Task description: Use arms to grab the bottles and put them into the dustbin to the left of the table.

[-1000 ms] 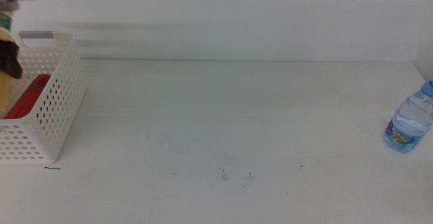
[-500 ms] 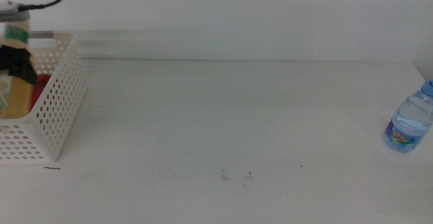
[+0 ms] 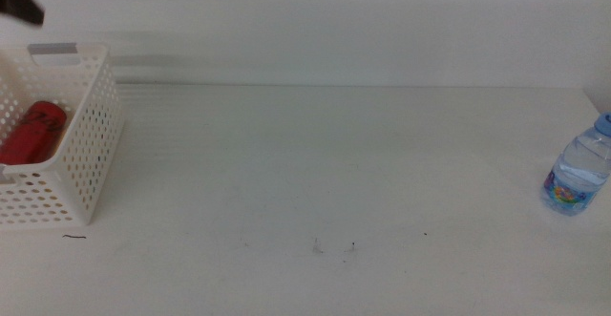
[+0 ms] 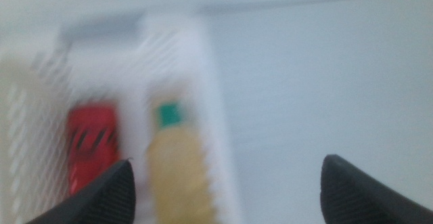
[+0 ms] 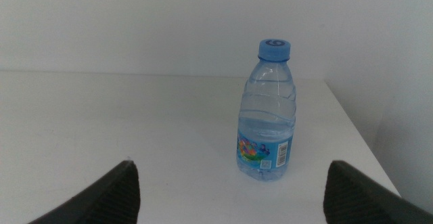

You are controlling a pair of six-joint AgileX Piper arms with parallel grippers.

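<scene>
One red can [image 3: 31,132] and one juice bottle [image 4: 177,166] lie in the dustbin [image 3: 84,154]; one water bottle [image 3: 579,174] stands at the table's [image 3: 325,173] right edge. Both the left gripper [image 4: 226,183] and the right gripper [image 5: 230,183] are spread wide and hold nothing.

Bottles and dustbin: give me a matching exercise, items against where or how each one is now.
Items:
1. red cola can
2. yellow juice bottle
3. water bottle
4. left gripper

States:
A. standing upright at the table's right edge
B. open, above the dustbin
C. lying in the dustbin, beside the can
D. lying in the dustbin, seen in the middle view

Pairs: 1-D, 2-C, 3-A, 4-B
</scene>
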